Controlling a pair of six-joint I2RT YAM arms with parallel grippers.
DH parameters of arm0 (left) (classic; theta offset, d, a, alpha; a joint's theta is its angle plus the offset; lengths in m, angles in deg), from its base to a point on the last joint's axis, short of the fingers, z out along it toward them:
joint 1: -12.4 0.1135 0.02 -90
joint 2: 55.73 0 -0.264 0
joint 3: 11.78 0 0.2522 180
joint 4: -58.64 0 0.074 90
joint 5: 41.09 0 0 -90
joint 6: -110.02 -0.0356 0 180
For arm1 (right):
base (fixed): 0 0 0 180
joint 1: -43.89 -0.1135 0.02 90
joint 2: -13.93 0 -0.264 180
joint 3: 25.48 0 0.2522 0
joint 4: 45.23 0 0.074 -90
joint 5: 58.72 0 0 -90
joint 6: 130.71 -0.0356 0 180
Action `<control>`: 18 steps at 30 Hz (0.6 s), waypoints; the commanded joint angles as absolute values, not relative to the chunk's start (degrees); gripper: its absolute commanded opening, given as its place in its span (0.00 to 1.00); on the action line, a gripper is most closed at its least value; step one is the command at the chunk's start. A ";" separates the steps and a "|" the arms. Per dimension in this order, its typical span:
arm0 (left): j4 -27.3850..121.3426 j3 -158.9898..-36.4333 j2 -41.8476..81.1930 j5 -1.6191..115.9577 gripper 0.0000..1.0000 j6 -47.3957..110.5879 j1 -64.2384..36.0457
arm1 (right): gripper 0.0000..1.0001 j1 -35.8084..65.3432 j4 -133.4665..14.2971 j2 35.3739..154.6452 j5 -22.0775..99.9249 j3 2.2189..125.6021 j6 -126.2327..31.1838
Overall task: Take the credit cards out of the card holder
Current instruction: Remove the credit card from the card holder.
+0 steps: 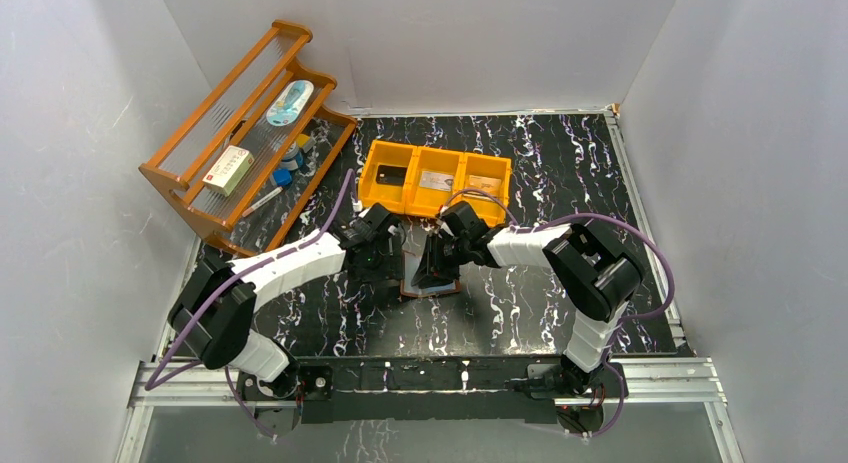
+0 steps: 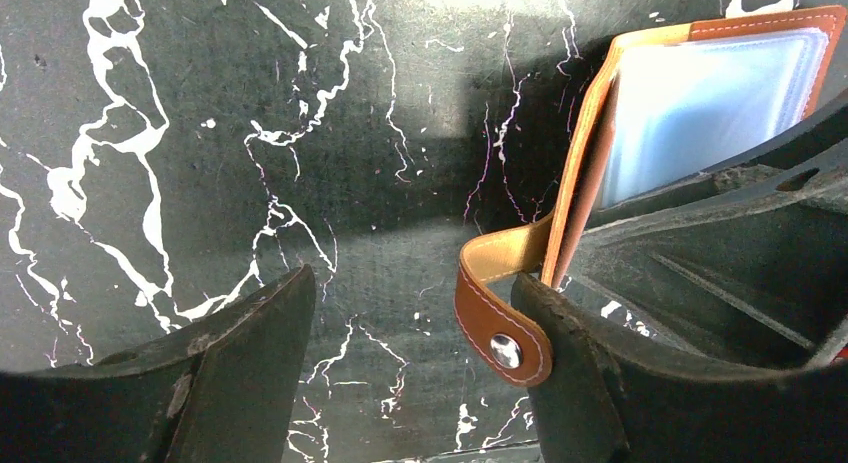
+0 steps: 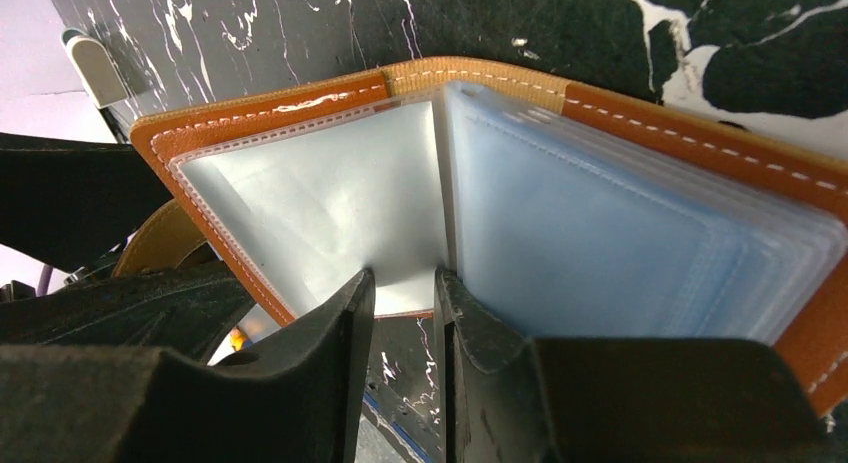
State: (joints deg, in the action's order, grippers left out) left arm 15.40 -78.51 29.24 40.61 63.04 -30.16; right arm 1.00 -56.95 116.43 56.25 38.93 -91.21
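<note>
Closest to the lens, the left end effector (image 2: 410, 368) stands wide with only bare tabletop (image 2: 250, 133) between its fingers; it holds nothing. A snap strap (image 2: 497, 318) touches the inner face of its right-side finger (image 2: 600, 403). The card holder (image 2: 700, 103) it belongs to lies open just beyond that finger, to the right of the left end effector. Past both end effectors, an orange bin (image 1: 437, 149) has credit cards (image 1: 437, 180) lying in its compartments.

On the holder's far side, the right end effector (image 3: 405, 318) is narrow. Its tips sit at the near edge of the clear pockets (image 3: 620, 243), straddling the fold; whether they pinch a pocket leaf I cannot tell. The fold runs straight away from the right end effector, with the pocket stack just right of its tips. The right arm is nearer the pockets, so I judge the next pull falls to it. Whether any pocket has a card in it does not show.
</note>
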 commanded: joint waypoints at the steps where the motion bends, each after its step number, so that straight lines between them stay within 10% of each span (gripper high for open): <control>1: 17.55 -80.80 29.15 43.57 0.72 62.90 -29.96 | 0.37 0.87 -60.58 116.84 50.81 38.62 -90.66; 10: 21.91 -79.06 27.81 45.47 0.95 62.29 -29.89 | 0.38 0.85 -60.29 116.61 50.87 38.11 -91.58; 18: 19.56 -78.33 32.29 46.42 0.70 62.38 -29.79 | 0.41 0.97 -59.70 114.96 51.85 38.50 -91.98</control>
